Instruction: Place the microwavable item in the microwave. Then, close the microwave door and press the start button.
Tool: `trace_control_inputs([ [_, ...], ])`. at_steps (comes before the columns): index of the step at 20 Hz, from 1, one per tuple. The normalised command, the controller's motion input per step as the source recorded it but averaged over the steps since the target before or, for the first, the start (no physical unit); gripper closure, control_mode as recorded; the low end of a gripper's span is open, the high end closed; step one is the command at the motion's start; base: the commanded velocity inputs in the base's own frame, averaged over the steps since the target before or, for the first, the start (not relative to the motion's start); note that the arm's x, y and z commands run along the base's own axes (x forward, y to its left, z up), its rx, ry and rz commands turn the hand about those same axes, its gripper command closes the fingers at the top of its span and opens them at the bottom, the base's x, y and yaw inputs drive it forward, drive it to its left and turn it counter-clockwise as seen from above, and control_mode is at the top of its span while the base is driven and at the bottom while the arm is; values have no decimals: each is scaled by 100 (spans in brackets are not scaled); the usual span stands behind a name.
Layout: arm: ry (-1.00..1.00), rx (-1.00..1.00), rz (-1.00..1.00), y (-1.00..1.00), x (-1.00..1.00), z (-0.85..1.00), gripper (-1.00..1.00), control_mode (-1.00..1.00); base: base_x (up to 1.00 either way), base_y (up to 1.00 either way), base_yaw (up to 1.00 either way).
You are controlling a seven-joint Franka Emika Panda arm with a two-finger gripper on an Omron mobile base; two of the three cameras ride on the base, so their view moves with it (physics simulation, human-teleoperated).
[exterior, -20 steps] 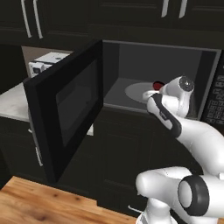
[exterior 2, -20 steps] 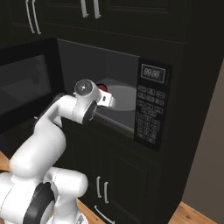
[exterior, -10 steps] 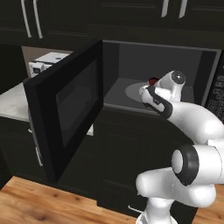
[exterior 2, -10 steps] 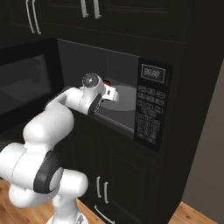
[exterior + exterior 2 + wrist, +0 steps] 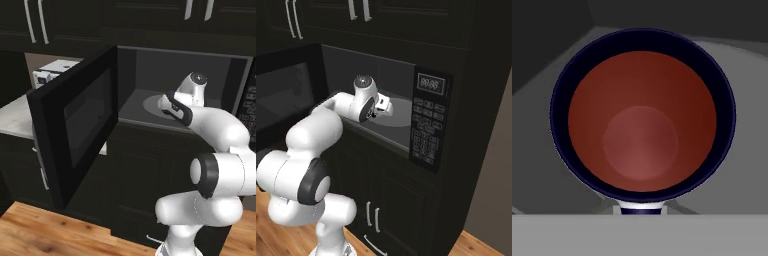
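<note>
The small dark blue mug with a dark blue rim and dark red inside (image 5: pixel 642 117) faces the hand camera mouth-on, over the grey floor of the cavity. The large built-in black microwave (image 5: pixel 406 75) stands open, its round grey turntable (image 5: pixel 398 112) on the cavity floor and its keypad panel (image 5: pixel 426 122) at 3 o'clock. The wide black microwave door with dark glass window (image 5: pixel 80 122) is swung out at 9 o'clock.

We see a glossy white arm (image 5: pixel 220 130) built of rounded, bulbous links. Dark grey discs cap its joints (image 5: pixel 204 175), with one at nine o'clock on the big lower link, and a black band (image 5: pixel 180 107) rings the wrist.
</note>
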Motion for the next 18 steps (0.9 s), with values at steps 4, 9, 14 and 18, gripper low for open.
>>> trace_control_inputs([
  [4,15,0,-2,0,3,-16,100,-100,0,0,0],
  [9,18,0,-2,-12,18,-10,100,-100,0,0,0],
  [14,13,0,-1,-13,14,-19,100,-100,0,0,0],
  [18,8,0,0,-16,15,-17,100,-100,0,0,0],
])
